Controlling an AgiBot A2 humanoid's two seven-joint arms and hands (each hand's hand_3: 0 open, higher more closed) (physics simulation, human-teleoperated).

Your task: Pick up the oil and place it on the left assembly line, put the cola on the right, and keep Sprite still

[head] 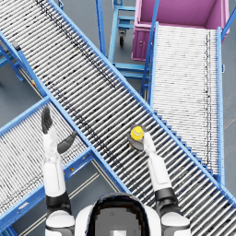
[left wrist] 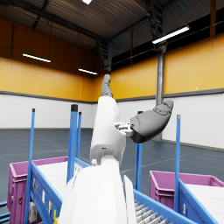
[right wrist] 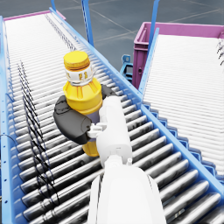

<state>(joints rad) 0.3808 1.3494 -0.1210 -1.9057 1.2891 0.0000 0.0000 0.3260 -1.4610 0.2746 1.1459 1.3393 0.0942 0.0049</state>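
Curling my right hand's (right wrist: 74,122) dark fingers around the belly of the yellow plastic oil bottle (right wrist: 83,94), I hold it upright, long axis vertical and cap above my knuckles, at the grey rollers of the middle blue-framed conveyor (head: 92,92). My left hand (head: 47,123) hangs spread and empty above the left roller line (head: 18,147), well apart from the bottle. That line lies across my body from the holding hand, so I judge the carry must sweep leftward over the blue rail. Farther off, the right roller line (head: 184,83) runs to a pink bin (head: 184,11).
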